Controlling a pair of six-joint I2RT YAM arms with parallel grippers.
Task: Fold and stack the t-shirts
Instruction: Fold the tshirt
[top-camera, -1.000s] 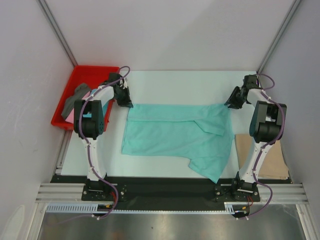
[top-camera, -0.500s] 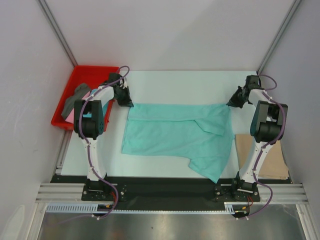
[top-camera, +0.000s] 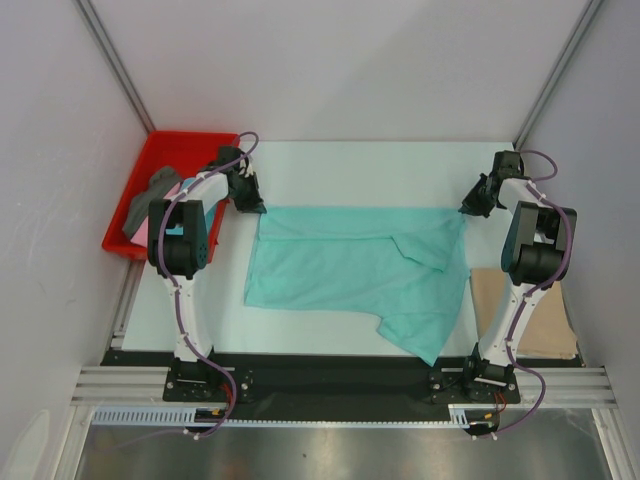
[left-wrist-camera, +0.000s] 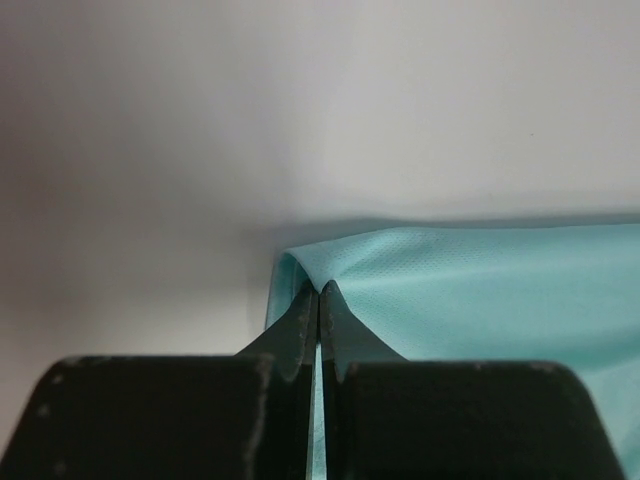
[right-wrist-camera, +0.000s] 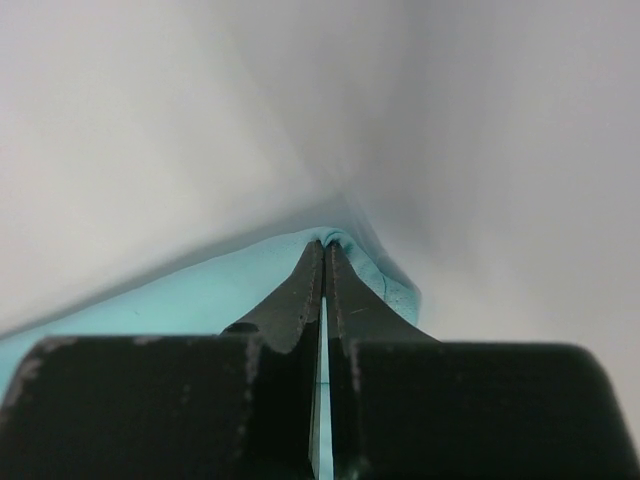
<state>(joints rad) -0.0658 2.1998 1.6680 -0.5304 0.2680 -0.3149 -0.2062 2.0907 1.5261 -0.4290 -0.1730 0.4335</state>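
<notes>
both claws pinch the shirt's far corners

the left claw (left-wrist-camera: 318, 292) is shut tight on the far left corner of the blue-green shirt (top-camera: 340, 265), with cloth bunched at its tips. the right claw (right-wrist-camera: 325, 248) grips the far right corner the same way. the rest of the shirt lies on the table (top-camera: 350, 165) between and on the near side of the claws, one sleeve folded over. this looks like the spreading or first-fold step. next, both claws likely need to lift together and carry the far edge back evenly, cloth taut. a tan shirt (top-camera: 550, 320) lies on the near side of the right claw.
</notes>
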